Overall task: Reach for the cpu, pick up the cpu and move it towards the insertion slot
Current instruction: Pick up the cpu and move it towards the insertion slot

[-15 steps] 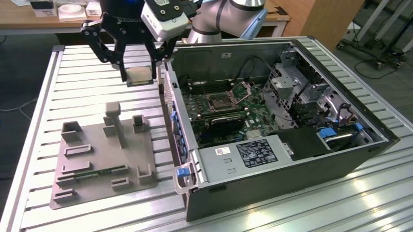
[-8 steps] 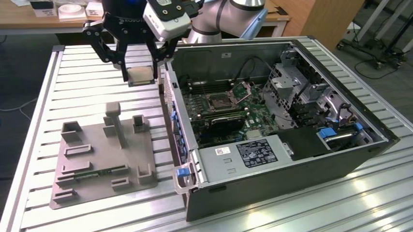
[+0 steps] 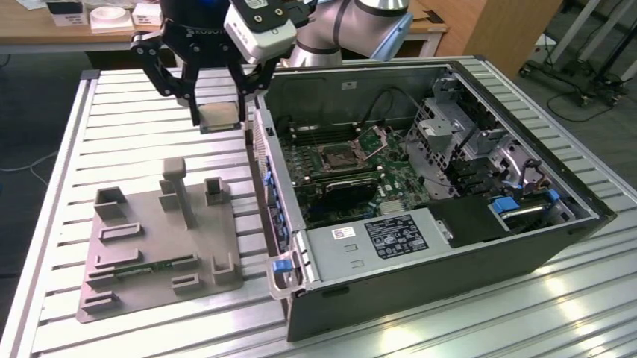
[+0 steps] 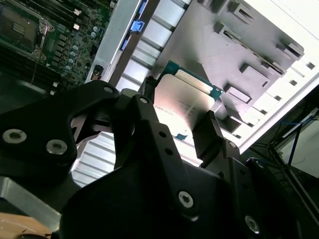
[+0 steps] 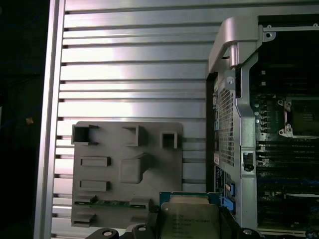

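Exterior view: the black two-fingered tool (image 3: pixel 220 118) is clamped on opposite edges of the small, flat, silvery-grey square cpu (image 3: pixel 220 113). It holds the chip above the ribbed metal surface (image 3: pixel 130 134), just outside the open black computer case (image 3: pixel 448 257). The silver-framed square insertion slot (image 3: pixel 339 158) lies inside, its plate hinged up. The carry probably goes best with the chip level, clear of the case wall, and squared to the socket.
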You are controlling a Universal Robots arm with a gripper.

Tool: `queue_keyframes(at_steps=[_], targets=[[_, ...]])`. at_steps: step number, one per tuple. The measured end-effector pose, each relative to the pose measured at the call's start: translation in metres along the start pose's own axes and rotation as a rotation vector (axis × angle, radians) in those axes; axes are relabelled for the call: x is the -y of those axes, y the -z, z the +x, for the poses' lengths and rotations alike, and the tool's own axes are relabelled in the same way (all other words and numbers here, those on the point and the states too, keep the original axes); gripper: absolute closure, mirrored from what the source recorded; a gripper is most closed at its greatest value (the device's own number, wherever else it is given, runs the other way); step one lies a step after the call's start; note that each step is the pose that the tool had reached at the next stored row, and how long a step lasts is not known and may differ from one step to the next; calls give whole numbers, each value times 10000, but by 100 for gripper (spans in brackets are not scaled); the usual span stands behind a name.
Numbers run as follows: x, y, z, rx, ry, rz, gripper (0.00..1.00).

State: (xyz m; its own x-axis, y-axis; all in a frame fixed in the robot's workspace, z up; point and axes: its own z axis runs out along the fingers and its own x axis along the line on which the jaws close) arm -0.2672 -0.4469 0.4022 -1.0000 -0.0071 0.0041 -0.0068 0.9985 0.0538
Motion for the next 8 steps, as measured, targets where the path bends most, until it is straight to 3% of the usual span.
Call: queue_keyframes(at_steps=[8], targets=[[0, 0, -28, 1, 0, -1, 46]])
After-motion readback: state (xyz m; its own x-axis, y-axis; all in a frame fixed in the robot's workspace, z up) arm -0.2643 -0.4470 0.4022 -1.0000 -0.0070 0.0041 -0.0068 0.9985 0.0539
